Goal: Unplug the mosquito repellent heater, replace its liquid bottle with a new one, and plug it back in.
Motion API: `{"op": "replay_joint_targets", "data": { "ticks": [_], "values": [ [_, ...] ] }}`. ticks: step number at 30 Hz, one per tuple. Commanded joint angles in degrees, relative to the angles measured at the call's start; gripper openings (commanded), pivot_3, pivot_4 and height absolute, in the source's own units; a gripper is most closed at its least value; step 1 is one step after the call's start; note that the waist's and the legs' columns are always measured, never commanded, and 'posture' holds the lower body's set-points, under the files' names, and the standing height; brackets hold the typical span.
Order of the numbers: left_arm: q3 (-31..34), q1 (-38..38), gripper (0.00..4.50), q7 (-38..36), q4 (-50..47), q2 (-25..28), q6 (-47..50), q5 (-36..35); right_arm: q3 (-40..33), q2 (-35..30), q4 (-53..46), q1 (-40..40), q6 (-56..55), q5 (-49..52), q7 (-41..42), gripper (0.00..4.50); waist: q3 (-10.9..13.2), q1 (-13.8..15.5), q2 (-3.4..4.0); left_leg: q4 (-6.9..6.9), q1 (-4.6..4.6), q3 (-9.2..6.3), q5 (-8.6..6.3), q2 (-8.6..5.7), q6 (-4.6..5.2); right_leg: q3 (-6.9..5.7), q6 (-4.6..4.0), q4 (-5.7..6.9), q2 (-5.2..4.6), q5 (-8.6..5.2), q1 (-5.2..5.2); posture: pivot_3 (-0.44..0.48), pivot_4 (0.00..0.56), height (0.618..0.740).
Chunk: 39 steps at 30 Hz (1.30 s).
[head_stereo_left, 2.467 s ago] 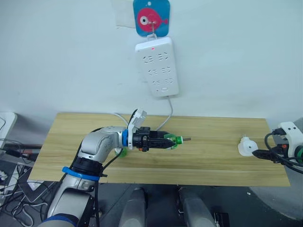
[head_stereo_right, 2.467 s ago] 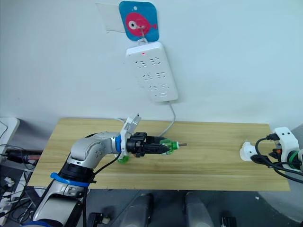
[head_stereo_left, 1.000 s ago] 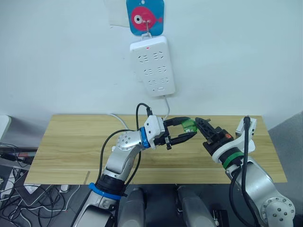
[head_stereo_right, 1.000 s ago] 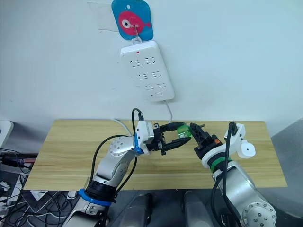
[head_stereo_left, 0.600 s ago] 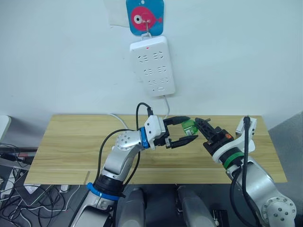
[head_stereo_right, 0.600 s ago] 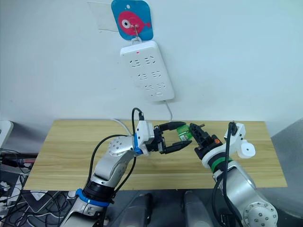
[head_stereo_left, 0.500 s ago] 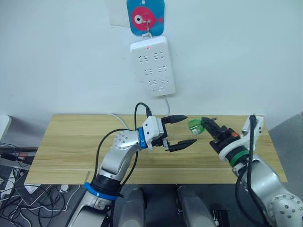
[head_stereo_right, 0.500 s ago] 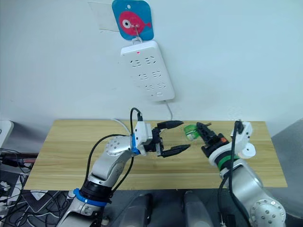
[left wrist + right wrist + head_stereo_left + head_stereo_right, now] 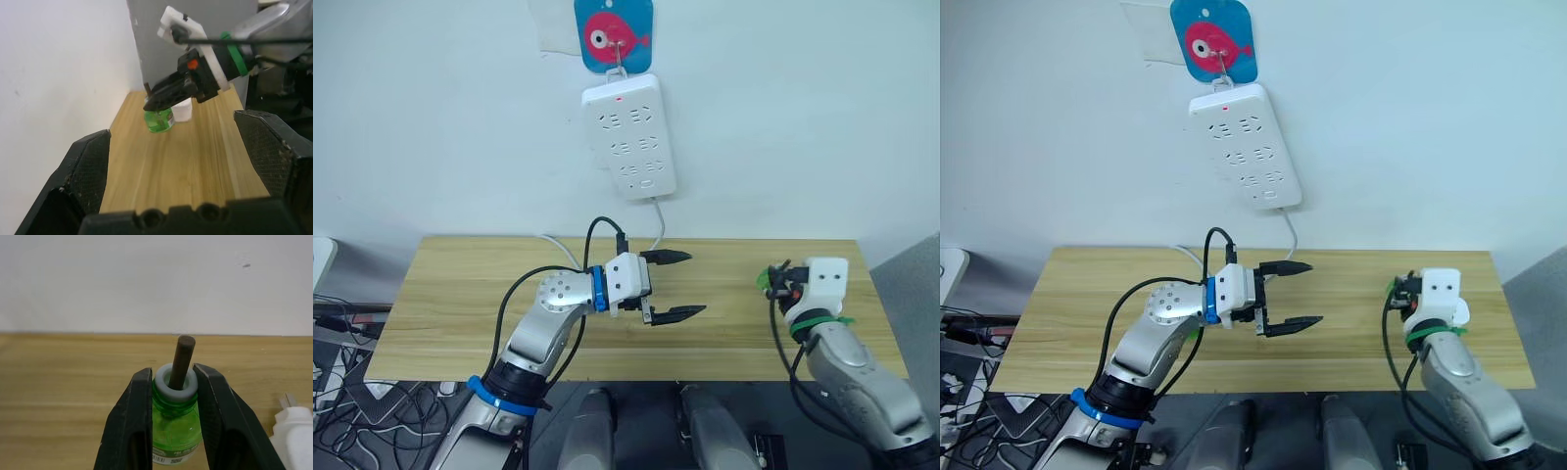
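Near the worktop's (image 9: 460, 294) right end, the right claw (image 9: 171, 396) pinches the wick-topped liquid bottle (image 9: 176, 423) by its neck, upright just beside the white heater (image 9: 293, 423), likely for refitting, while the left claw (image 9: 674, 285) hangs spread wide mid-worktop.

Head stereo above; wrist cameras close.
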Motion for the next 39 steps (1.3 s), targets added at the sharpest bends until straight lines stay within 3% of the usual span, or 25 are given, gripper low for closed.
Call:
{"op": "replay_joint_targets", "data": {
  "ticks": [1,8,20,30,36,39],
  "values": [
    [-1.1,1.2,4.5,0.6,-3.3,1.3,0.6,1.7,-2.7,2.8,5.5,-0.9,-6.5,-7.0,3.2,0.84,0.0,0.3,-0.01,0.0,0.02,0.05,0.0,-0.01,0.0,0.03,0.0,0.0,-0.01,0.0,0.01,0.153,0.322,0.74],
    [-1.1,1.6,4.5,0.1,-4.9,2.9,3.1,1.2,-5.6,9.6,16.1,-3.2,-12.6,-13.0,8.1,0.84,0.5,0.7,-0.05,0.01,0.02,0.09,0.0,0.02,0.0,0.08,0.0,0.0,-0.04,0.0,0.01,0.168,0.333,0.74],
    [-0.6,0.9,4.5,-0.9,-5.7,4.5,4.3,0.4,-11.1,15.1,28.3,-7.8,-17.1,-18.4,10.9,0.84,1.1,0.9,0.0,0.01,0.09,0.09,0.0,0.05,0.0,0.08,-0.01,0.05,-0.04,0.0,0.03,0.182,0.334,0.74],
    [0.4,1.9,4.5,0.1,-6.0,4.5,4.4,0.1,-13.4,15.9,23.4,-3.2,-15.4,-19.2,14.1,4.47,1.1,1.2,0.01,-0.02,0.07,0.08,0.0,0.06,0.0,0.08,-0.01,0.03,-0.09,0.0,0.04,0.172,0.321,0.74],
    [3.6,9.1,4.5,1.7,-12.2,5.9,6.1,-3.4,-12.1,15.3,5.2,6.8,-6.8,-17.5,18.7,4.47,1.1,1.1,0.02,-0.21,0.13,0.09,0.0,0.17,-0.01,0.13,-0.03,0.01,-0.35,-0.01,0.0,0.181,0.317,0.74],
    [6.4,13.7,4.5,3.4,-17.0,7.0,6.6,-5.2,-9.7,11.4,-7.8,12.3,2.4,-17.1,23.0,4.47,1.1,1.2,0.03,-0.49,0.18,0.08,0.03,0.09,-0.06,0.13,-0.08,-0.01,-0.5,-0.05,-0.03,0.192,0.317,0.74]
  ]
}}
